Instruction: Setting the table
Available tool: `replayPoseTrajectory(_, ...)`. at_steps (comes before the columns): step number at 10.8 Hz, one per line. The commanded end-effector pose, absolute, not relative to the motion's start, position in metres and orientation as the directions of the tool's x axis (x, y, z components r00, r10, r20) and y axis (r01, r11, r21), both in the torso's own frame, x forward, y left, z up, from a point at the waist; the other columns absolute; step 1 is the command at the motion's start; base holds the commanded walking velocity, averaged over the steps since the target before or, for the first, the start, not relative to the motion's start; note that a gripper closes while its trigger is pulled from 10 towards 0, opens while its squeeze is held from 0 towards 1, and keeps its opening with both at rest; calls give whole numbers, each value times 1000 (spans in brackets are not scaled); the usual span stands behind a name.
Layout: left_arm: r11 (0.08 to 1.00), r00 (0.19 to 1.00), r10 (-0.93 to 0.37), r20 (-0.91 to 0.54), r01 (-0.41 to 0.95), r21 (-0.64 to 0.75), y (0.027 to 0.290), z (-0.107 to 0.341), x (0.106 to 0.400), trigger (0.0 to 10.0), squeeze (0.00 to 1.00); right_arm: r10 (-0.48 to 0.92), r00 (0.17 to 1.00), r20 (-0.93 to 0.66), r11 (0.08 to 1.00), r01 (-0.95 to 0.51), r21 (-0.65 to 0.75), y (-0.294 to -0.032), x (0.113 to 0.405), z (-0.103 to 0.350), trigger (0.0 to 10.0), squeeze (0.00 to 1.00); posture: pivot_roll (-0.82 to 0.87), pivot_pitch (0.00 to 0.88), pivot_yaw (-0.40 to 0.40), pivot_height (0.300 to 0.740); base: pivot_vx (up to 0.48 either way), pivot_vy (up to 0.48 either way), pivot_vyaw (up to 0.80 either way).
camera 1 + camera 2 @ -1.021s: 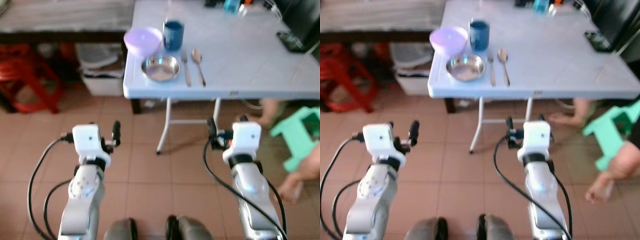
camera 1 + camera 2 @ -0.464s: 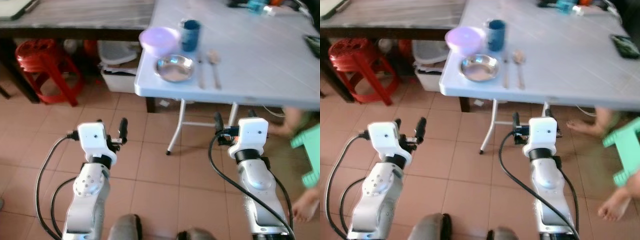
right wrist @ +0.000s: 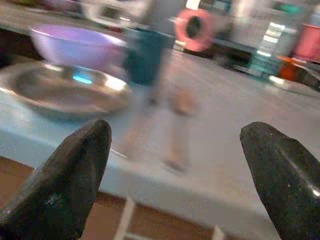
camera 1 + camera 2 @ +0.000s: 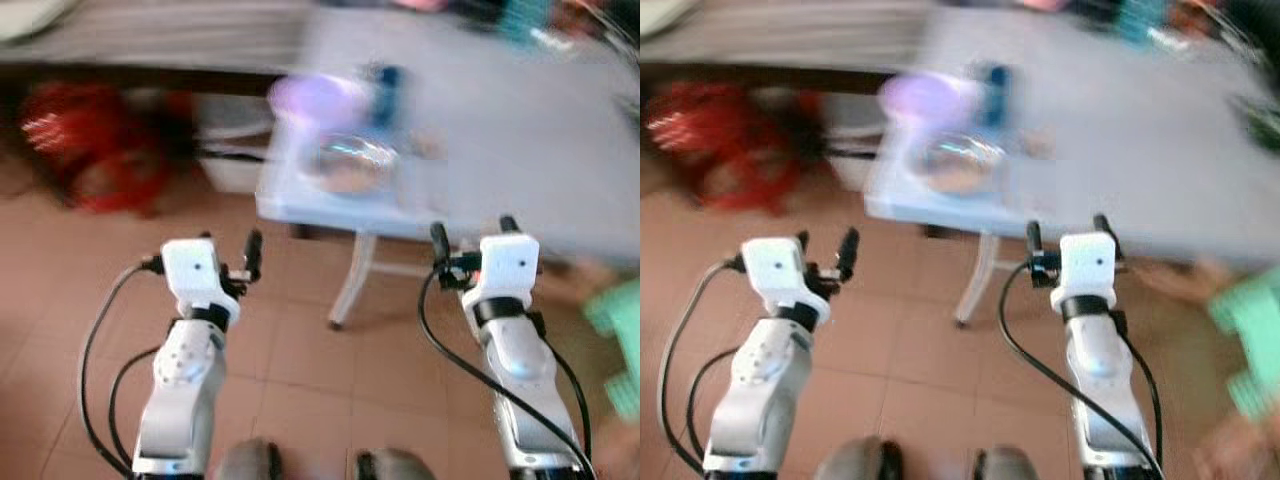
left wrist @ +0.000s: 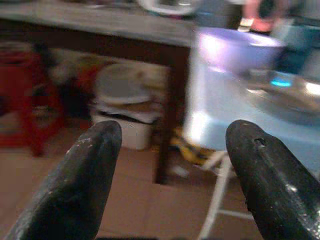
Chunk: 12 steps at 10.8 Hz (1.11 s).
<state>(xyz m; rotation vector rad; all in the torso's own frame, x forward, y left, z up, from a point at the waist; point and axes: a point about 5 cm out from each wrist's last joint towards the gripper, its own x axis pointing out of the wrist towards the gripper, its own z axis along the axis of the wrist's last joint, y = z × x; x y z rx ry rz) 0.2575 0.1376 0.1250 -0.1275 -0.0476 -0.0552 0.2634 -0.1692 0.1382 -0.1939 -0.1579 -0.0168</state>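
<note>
View: the head pictures were smeared with motion; you should treat fine detail as unconfirmed.
Table (image 4: 500, 150): it stood just ahead of you, its near edge below both wrists.
Setting: a steel plate (image 4: 352, 163) lay at the near left corner, a purple bowl (image 4: 318, 98) just behind it and a blue cup (image 4: 388, 82) beside the bowl.
Cutlery: pale shapes lay right of the plate in the right wrist view; too blurred to name.
Left gripper (image 5: 170, 165): fingers were spread wide, holding nothing, aimed at the table corner.
Right gripper (image 3: 175, 165): fingers were spread wide, empty, at the table edge right of the plate.
Step, as judged: an approach to the table, both arms raised and ready.
Advice: you should halt and let the view settle before reaching; keep the wrists above the edge so the fingers clear it.
Risk: the plate sat close to the corner; a nudge could push it off.
</note>
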Motion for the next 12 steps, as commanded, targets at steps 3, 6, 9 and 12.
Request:
replayPoseTrajectory(3, 992, 999, -35, 34, 39, -117, 144, 121, 255, 10000, 0, 13, 982, 187, 985, 19, -169, -162, 263, 145, 10000, 0, -35, 166, -2, 740, 386, 0, 388)
replayPoseTrajectory(6, 992, 999, -38, 34, 42, -118, 143, 121, 254, 10000, 0, -14, 983, 181, 985, 45, -169, -164, 262, 146, 10000, 0, -34, 175, -7, 740, 344, 0, 0)
replayPoseTrajectory(9, 992, 999, -31, 43, 36, -124, 143, 123, 254, 10000, 0, -31, 982, 189, 984, 63, -168, -165, 264, 149, 10000, 0, -33, 176, -10, 740, 0, 0, -800)
replayPoseTrajectory(12, 993, 999, -27, 31, 31, -117, 145, 119, 249, 10000, 0, -59, 986, 157, 991, 76, -108, -167, 265, 146, 10000, 0, -31, 183, -15, 740, 0, 0, -267)
